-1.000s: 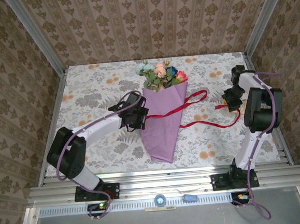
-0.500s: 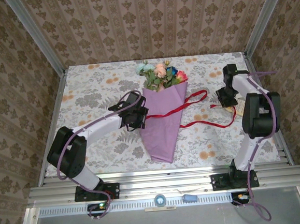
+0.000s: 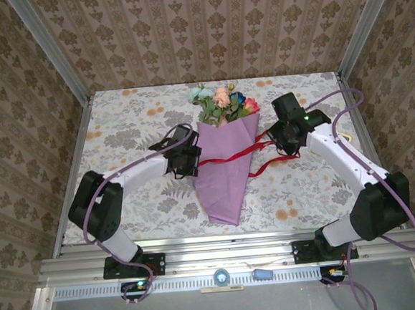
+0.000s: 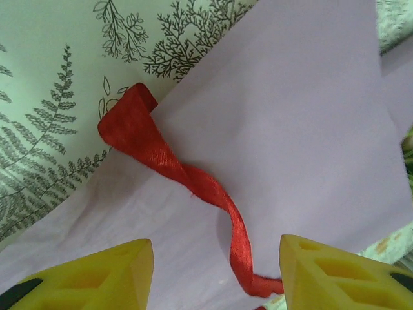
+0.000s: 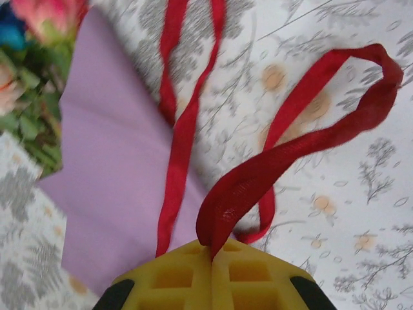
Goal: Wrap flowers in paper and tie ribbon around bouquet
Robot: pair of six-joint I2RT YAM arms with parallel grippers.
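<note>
Broadly, the desk (image 3: 120, 140) is covered by a floral cloth, and the bouquet (image 3: 224, 179) is laid at its middle, heads toward the far edge. The paper (image 4: 290, 129) is rolled into a lilac cone around the stems, and the flowers (image 3: 221, 103) stick out of its wide mouth. The ribbon (image 4: 169, 163) is draped across the cone's upper part, with slack loops left on the cloth to the right. The right gripper (image 5: 213, 248) is closed on a ribbon loop just beside the cone's right edge. The left gripper (image 4: 216, 261) is held partly open over the cone's left edge, with the short curled ribbon end lying beyond its jaws, not pinched.

No knot is tied yet. If the right side is pulled before the left end is pinched, that short end could be dragged across the paper and lost. If the left jaws are closed too low, paper could be caught with the ribbon and the wrap torn or unrolled. The light cone could also be shifted by tension.
</note>
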